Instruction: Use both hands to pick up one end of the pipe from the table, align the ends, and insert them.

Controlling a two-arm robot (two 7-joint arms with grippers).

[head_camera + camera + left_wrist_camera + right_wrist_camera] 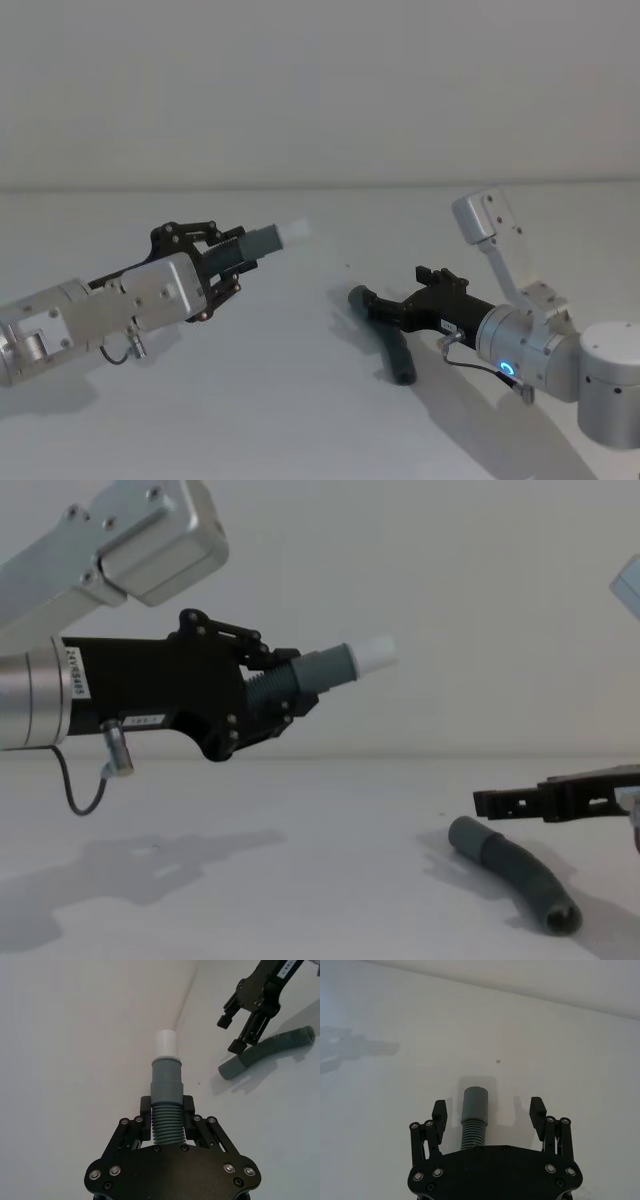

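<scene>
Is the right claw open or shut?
Open. The right claw is spread wide, one finger on each side of the longer pipe piece, not touching it.

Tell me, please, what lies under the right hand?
The longer pipe piece lies on the table beneath the open right hand, which covers part of it.

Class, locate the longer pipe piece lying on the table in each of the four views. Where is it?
Head view: the longer pipe piece lies right of centre, low.
Left wrist view: far off, at the right gripper.
Right wrist view: its collar end sits between that gripper's open jaws.
Chest view: lower right.
Shared landmark: the right gripper straddling its collar.
</scene>
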